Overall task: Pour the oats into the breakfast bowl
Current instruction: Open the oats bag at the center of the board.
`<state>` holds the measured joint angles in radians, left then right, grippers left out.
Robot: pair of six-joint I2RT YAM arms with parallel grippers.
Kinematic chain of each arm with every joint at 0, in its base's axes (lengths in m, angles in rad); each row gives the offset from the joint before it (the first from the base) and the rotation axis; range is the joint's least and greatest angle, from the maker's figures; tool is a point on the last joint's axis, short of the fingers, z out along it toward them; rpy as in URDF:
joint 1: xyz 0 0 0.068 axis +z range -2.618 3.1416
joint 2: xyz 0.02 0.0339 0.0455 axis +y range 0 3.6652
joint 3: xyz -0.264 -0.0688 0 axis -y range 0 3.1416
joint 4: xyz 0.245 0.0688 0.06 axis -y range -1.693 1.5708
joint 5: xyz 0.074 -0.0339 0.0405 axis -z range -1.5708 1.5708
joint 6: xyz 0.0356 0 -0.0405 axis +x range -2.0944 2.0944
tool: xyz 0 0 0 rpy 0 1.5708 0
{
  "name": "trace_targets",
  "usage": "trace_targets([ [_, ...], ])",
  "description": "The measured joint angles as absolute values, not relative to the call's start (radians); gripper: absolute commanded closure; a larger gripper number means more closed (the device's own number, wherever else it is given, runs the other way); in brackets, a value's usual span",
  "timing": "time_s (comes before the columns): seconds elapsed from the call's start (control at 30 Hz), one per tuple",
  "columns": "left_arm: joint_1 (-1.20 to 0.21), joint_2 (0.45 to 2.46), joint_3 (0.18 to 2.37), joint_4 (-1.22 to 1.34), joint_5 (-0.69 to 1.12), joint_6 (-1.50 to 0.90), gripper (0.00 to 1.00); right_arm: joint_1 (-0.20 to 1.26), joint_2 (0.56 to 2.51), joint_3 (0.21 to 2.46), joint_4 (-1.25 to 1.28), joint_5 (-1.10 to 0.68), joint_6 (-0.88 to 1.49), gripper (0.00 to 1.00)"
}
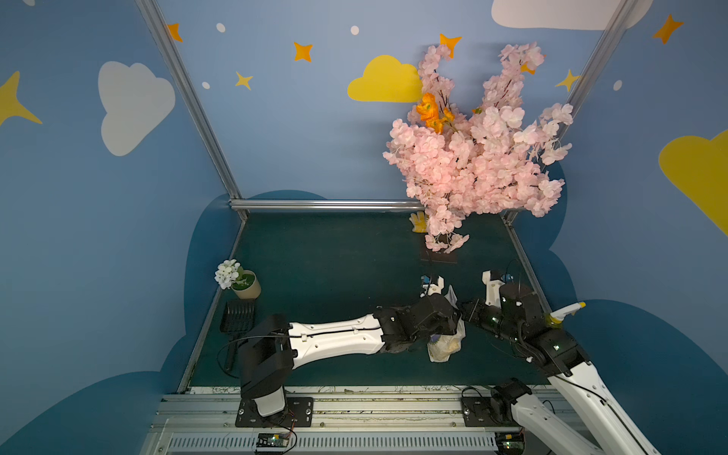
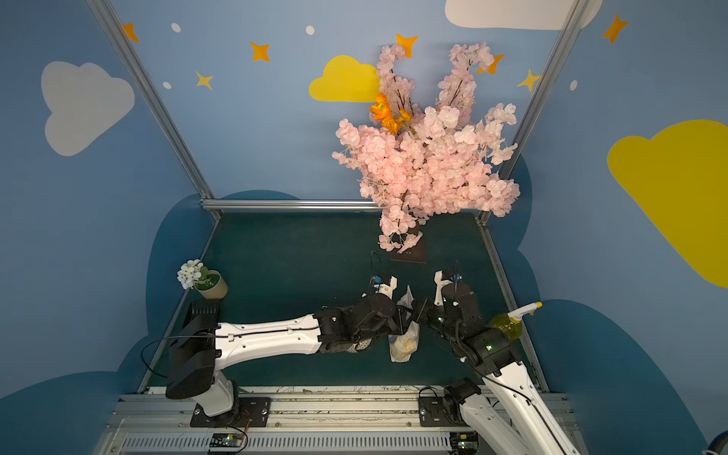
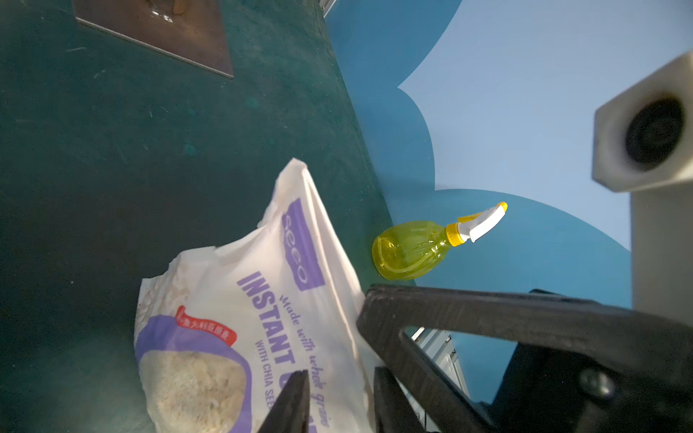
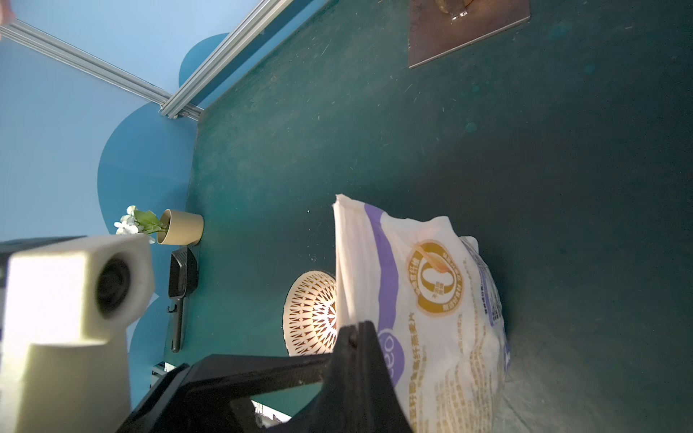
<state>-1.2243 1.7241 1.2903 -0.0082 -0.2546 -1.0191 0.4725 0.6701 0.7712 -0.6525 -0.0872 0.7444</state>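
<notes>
The oats are pale flakes in a white and purple printed bag (image 1: 444,346) (image 2: 402,346). It stands on end on the green table between both arms. My right gripper (image 4: 358,327) is shut on the edge of the bag (image 4: 431,318) near its top. My left gripper (image 3: 341,372) is open, and its two fingers straddle the upper printed part of the bag (image 3: 255,300) with a gap showing between them. The breakfast bowl (image 4: 310,313), cream with lattice sides, sits just beside the bag and is half hidden behind it. In both top views my left forearm covers it.
A yellow spray bottle (image 1: 561,315) (image 3: 412,249) stands at the table's right edge. A beige pot of white flowers (image 1: 245,284) and a black scoop (image 1: 236,320) are at the left edge. A pink blossom tree (image 1: 472,165) on a brown plate (image 1: 439,257) fills the back right.
</notes>
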Motion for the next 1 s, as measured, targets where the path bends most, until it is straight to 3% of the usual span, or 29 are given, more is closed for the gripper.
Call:
trace_targets([
  [0.1, -1.224, 1.726, 1.298, -0.009, -0.248, -1.021, 0.77, 0.472, 0.665, 0.769, -0.652, -0.086, 0.744, 1.00],
  [0.23, -1.225, 1.726, 1.300, -0.004, -0.239, -1.022, 0.97, 0.472, 0.660, 0.766, -0.652, -0.086, 0.744, 1.00],
  [0.4, -1.225, 1.726, 1.302, -0.002, -0.236, -1.020, 0.97, 0.472, 0.660, 0.764, -0.650, -0.087, 0.736, 0.97],
  [1.0, -1.224, 1.712, 1.298, -0.023, -0.246, -0.987, 0.97, 0.472, 0.693, 0.770, -0.642, -0.063, 0.672, 1.00],
])
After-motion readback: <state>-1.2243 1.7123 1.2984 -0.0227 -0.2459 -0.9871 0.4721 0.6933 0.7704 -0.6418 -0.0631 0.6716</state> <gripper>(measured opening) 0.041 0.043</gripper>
